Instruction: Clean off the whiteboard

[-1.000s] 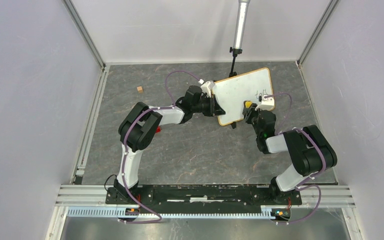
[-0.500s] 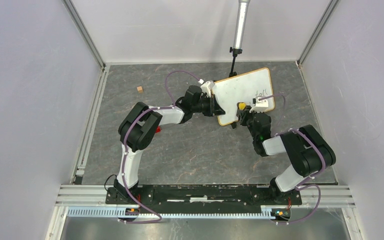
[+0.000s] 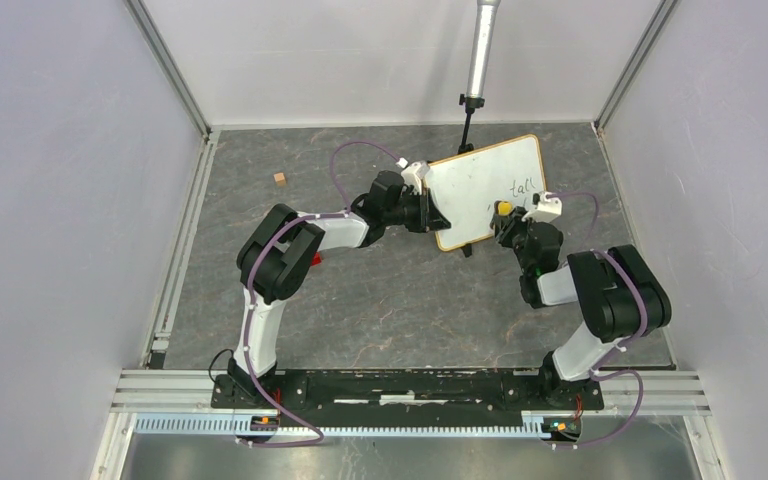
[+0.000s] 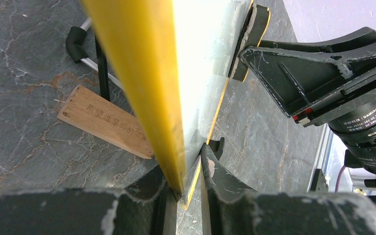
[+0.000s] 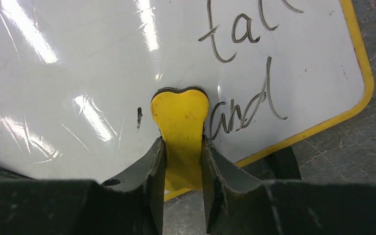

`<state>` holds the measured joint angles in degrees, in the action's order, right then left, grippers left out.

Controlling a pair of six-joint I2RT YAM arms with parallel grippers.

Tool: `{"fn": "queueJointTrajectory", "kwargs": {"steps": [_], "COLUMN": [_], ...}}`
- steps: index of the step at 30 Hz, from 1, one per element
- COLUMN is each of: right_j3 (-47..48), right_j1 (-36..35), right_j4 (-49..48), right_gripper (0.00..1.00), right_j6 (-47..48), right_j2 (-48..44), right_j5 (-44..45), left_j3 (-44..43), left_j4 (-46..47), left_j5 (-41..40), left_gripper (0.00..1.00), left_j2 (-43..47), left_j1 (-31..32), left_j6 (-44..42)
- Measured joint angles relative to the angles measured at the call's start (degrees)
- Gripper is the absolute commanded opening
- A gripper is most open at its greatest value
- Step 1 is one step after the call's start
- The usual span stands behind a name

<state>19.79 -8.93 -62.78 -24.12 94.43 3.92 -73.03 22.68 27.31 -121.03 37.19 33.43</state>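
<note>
The whiteboard (image 3: 480, 180) stands tilted at the back of the table, with a yellowish frame and dark handwriting (image 3: 526, 186) near its right end. My left gripper (image 3: 436, 220) is shut on the board's lower left edge; the left wrist view shows the frame (image 4: 147, 73) pinched between my fingers (image 4: 188, 183). My right gripper (image 3: 512, 222) is shut on a yellow eraser (image 3: 503, 209) pressed against the board's face. In the right wrist view the eraser (image 5: 180, 117) sits between my jaws (image 5: 182, 166), just left of the word "and" (image 5: 247, 112) and below "tal".
A small wooden cube (image 3: 280, 178) lies at the back left. A silver pole on a black stand (image 3: 478, 60) rises behind the board. A wooden wedge (image 4: 105, 122) lies behind the board near its black foot. Grey walls close in on both sides.
My right gripper slid the eraser left across the board, then back right towards the writing. The left gripper and the board have not moved.
</note>
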Motion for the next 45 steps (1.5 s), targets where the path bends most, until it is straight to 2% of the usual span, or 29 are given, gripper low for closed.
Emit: {"fn": "queueJointTrajectory", "kwargs": {"steps": [9, 14, 22, 26, 37, 45], "right_j3": [1.9, 3.4, 11.1, 14.1, 11.5, 10.2], "right_j1": [-0.2, -2.9, -5.6, -4.0, 5.4, 2.6], "right_j4": [1.3, 1.9, 4.4, 5.1, 8.7, 10.7], "right_gripper": [0.22, 0.23, 0.23, 0.23, 0.23, 0.24], "right_j6": [-0.1, 0.3, 1.0, 0.9, -0.6, 2.4], "right_j2": [0.7, 0.9, 1.4, 2.0, 2.0, 0.3], "right_j5": [-0.4, 2.8, 3.7, 3.0, 1.6, 2.9], "left_j3": [-0.1, -0.2, -0.3, -0.5, -0.5, -0.5], "left_j4": [0.1, -0.1, -0.3, -0.3, -0.4, -0.5], "left_j5": [-0.1, -0.1, -0.1, -0.1, 0.0, 0.0], "left_gripper": [0.02, 0.02, 0.02, 0.02, 0.02, 0.02], "left_j2": [0.0, 0.0, -0.1, -0.1, -0.1, -0.1], "left_j1": [-0.1, -0.3, -0.3, -0.3, -0.2, -0.2], "left_j6": [0.0, 0.0, 0.0, 0.1, 0.1, 0.1]}}
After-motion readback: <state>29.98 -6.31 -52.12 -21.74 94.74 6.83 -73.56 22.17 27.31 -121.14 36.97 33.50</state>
